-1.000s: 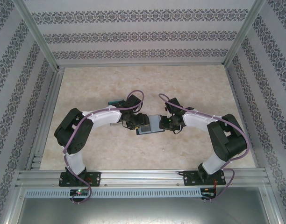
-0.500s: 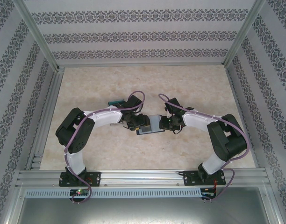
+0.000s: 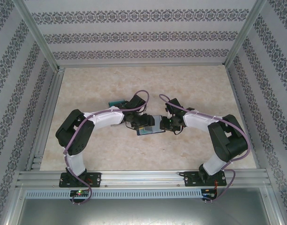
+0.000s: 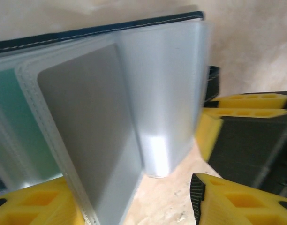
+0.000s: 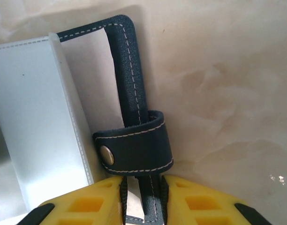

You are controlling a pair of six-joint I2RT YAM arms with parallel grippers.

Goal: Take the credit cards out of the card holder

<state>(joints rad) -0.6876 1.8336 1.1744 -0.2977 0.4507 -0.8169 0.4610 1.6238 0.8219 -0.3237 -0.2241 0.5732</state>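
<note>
While the right gripper (image 5: 143, 190) is clamped on the stitched edge of the small dark navy bifold card holder (image 5: 132, 75), pinning it to the marbled beige table (image 3: 181, 84) midway between the arms, the left gripper (image 4: 134, 187) stands unclenched, with a translucent plastic sleeve leaf (image 4: 94, 140) leaning against one finger. Closing here would likely nip sleeve and contents together, so a pull might drag the whole holder or tear the leaf. The thin teal-green plastic card (image 4: 17, 126) sits pocketed behind.
</note>
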